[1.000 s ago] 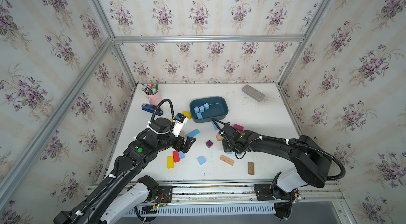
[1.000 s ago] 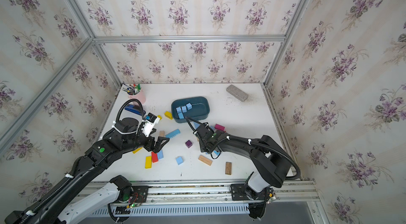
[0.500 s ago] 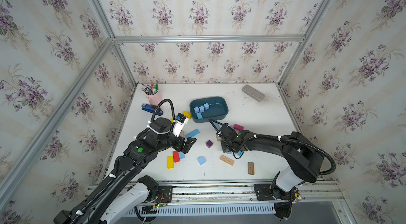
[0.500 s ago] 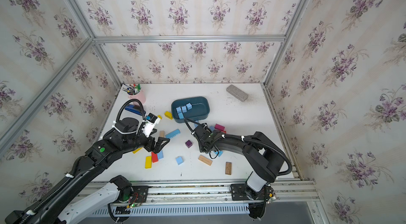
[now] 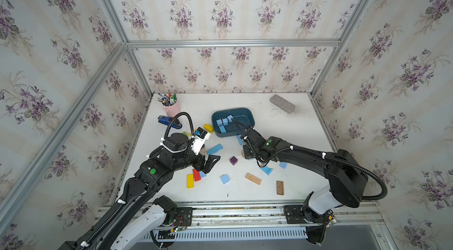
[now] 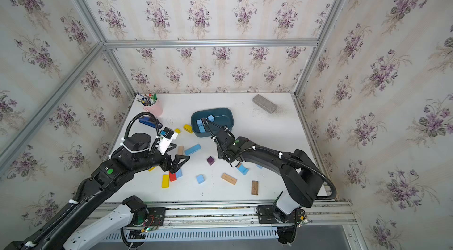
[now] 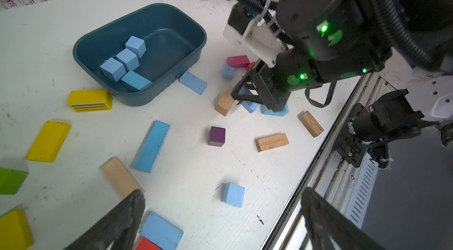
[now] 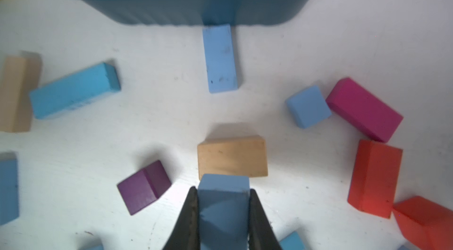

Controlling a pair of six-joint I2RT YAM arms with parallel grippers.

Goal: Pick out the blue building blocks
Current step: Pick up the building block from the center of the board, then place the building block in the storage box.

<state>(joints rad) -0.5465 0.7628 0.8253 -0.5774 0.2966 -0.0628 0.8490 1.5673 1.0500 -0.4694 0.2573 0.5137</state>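
In the right wrist view my right gripper [image 8: 223, 190] is shut on a light-blue block [image 8: 223, 202], low over the table just in front of a plain wood block [image 8: 232, 157]. In the top views the arm hides that grip. Several blue building blocks [image 5: 224, 122] lie in the teal bin [image 5: 250, 116]. Loose blue ones include a long brick [image 5: 214, 149], a cube [image 5: 224, 179], a notched piece [image 5: 266, 170] and a brick [image 8: 220, 58] against the bin wall. My left gripper [image 5: 210, 163] is open and empty above the blue cube [image 7: 232, 194].
Red [image 5: 196, 174], yellow [image 5: 190, 180], purple [image 5: 233, 160] and plain wood [image 5: 253, 178] blocks lie among the blue ones. A pink pen cup [image 5: 172, 109] and a dark blue stapler [image 5: 169, 121] stand at the back left, a grey slab [image 5: 282, 103] at the back right. The metal rail [image 5: 232, 206] runs along the front edge.
My right gripper's jaws have closed onto the blue block, and its wrist has shifted slightly left. The left arm has moved slightly.
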